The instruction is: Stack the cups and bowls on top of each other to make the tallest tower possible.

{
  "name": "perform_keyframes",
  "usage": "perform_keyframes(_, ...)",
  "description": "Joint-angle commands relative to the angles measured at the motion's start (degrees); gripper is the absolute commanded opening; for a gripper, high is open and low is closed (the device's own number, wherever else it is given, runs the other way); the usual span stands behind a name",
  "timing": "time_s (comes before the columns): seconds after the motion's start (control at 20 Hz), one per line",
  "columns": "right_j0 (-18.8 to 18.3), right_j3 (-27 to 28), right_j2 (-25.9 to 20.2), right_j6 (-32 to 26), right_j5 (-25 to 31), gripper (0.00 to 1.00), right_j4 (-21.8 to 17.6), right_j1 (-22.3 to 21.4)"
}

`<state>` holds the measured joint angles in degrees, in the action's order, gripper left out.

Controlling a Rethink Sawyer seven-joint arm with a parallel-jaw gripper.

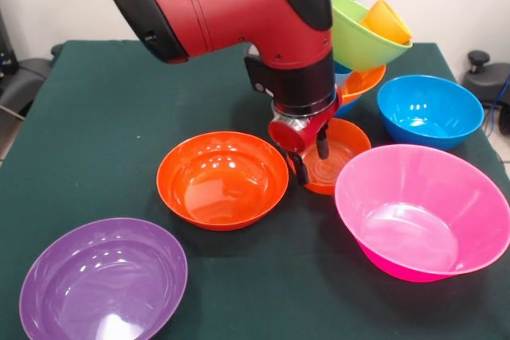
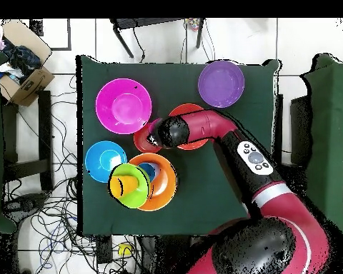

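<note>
The hand [image 1: 311, 157] straddles the near rim of a small red-orange bowl [image 1: 341, 149] (fingers fully open, one inside, one outside) on the green surface [image 1: 96, 117].

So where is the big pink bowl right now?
In the front view the pink bowl sits on the table at the right, just in front of the loose blue bowl and right of the small red-orange bowl under the pincer.
</note>
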<state>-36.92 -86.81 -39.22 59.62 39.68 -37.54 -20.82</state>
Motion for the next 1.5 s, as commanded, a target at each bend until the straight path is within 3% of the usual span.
perform_keyframes(0.05,3.87,4.45,5.77,2.61,-3.97,1.0,-5.79,4.93)
perform_keyframes(0.75,5.07,4.41,8.25,1.97,-4.59,1.0,-4.17,4.6)
perform_keyframes(1.1,5.71,5.21,9.06,2.95,-5.2,1.0,-4.52,5.54)
perform_keyframes(1.2,5.86,5.28,9.5,5.77,-7.33,1.0,-4.03,5.6)
perform_keyframes(1.25,5.94,5.31,9.72,7.17,-8.39,0.0,-3.78,5.63)
perform_keyframes(1.4,3.88,4.49,5.82,1.74,-11.74,0.0,-4.63,6.21)
perform_keyframes(1.5,4.01,1.18,7.08,6.19,-12.63,0.0,-3.64,2.25)
